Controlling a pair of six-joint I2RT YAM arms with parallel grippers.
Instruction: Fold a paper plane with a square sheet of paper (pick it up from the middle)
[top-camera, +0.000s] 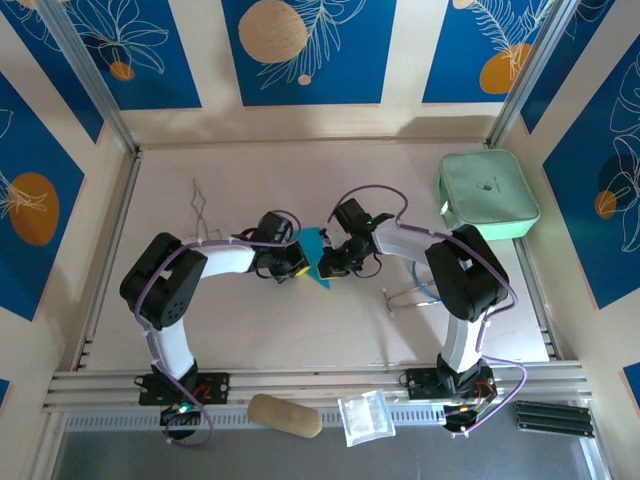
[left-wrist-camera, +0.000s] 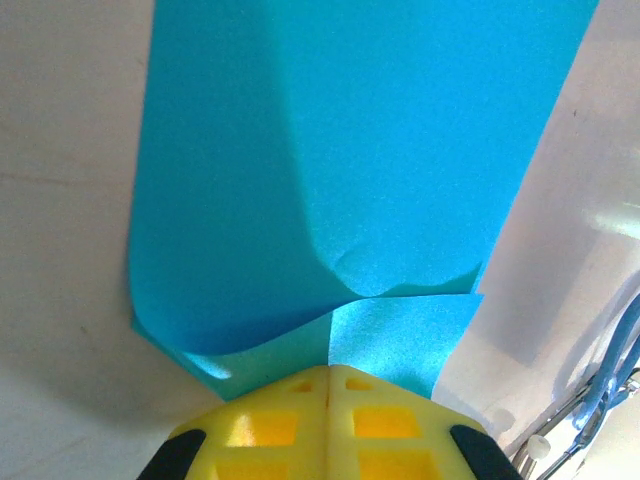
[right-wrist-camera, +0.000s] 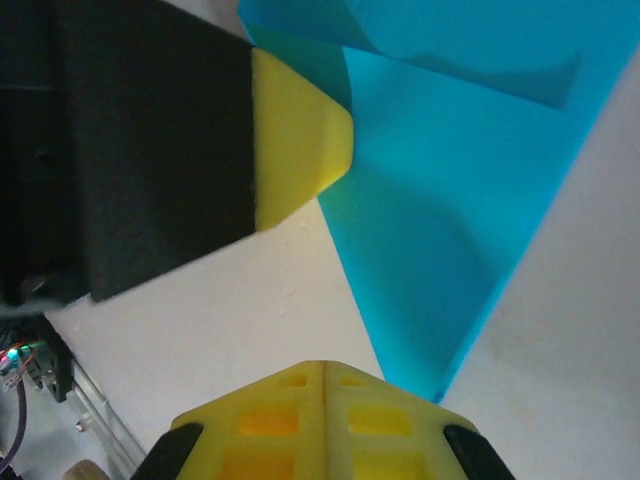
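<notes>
Pale tabletop (top-camera: 260, 330) is enclosed by blue wall panels (top-camera: 150, 50) printed with white leaves and orange discs. At its middle the left gripper (top-camera: 292, 268) is seen with its yellow fingers (left-wrist-camera: 270, 425) pressed flat together, no gap between them. Their tips are set against the near edge of the square sheet of paper (left-wrist-camera: 340, 150), though whether that edge is pinched between them cannot be told. The right gripper (top-camera: 332, 262) is likewise closed, its fingers (right-wrist-camera: 380, 425) joined along a single seam, and a pointed corner of the teal-blue sheet is found just beside their tips. In the right wrist view the other arm's yellow fingertip is shown touching the sheet's edge. The sheet is creased: one flap is folded over the rest, and a shadow is cast beneath its left corner, where it is raised off the wood. From above it is seen as a small teal shape between the two facing grippers. Well apart, a mint-green pouch (top-camera: 487, 193) is laid at the far right of the table, a bent wire (top-camera: 203, 212) at the far left, and a blue-and-metal tool (top-camera: 415, 292) near the right arm. On the near rail a tan oblong block (top-camera: 285, 416), a clear plastic bag (top-camera: 365, 416) and black strips (top-camera: 555, 417) are placed.
</notes>
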